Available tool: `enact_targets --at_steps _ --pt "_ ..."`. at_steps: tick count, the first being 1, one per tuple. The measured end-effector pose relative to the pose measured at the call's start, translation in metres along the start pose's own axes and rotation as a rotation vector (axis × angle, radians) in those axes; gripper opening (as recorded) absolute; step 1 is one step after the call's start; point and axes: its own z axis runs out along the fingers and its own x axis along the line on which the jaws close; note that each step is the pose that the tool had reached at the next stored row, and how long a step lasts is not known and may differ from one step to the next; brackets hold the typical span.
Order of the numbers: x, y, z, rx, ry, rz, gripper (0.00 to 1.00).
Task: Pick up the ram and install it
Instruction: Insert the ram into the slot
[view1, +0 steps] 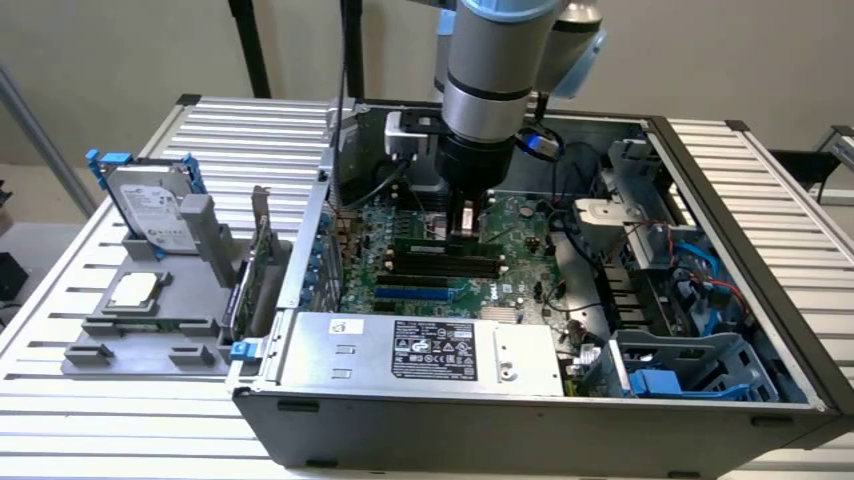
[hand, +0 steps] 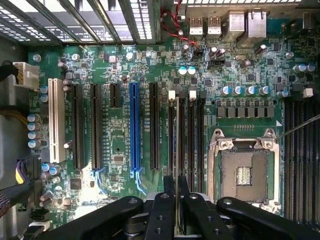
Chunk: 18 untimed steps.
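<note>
The ram (hand: 178, 140) was, by my read, right there in the pinch: a thin pale strip seen edge-on, running straight out from between the fingertips and lying along the bank of black memory slots (hand: 192, 145). The gripper (hand: 176, 182) had its fingers (hand: 169, 187) drawn close together on that strip, not spread. I took that for a firm hold on the stick, though edge-on it gave away little more than a line.

From outside, the gripper (view1: 465, 225) hung low inside the open computer case (view1: 747, 200), nose down over the motherboard (view1: 400, 225). The slots sat directly beneath the fingertips. The empty processor socket (hand: 243, 172) lay just off to one side of the jaws, and the blue expansion slot (hand: 134, 130) stood further off on the other.

So the pick-up looked done and the install was the step in hand: the stick appeared lined up over one slot near the white latch clips (hand: 172, 95). Whether it was touching the slot or sat just above it, I could not tell.

Seating it, in my judgement, called for the edge to stay parallel with the slot, the notch matched, and a straight, even press down. Any tilt risked jamming on the neighbouring slot wall.
</note>
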Motion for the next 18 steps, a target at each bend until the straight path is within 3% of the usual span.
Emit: enact_targets --at_steps 6,18 --pt "0.000 -0.0005 0.0104 0.0026 -0.0002 0.000 0.14" --pt "0.000 -0.0006 0.0146 0.0042 0.0001 0.000 0.14"
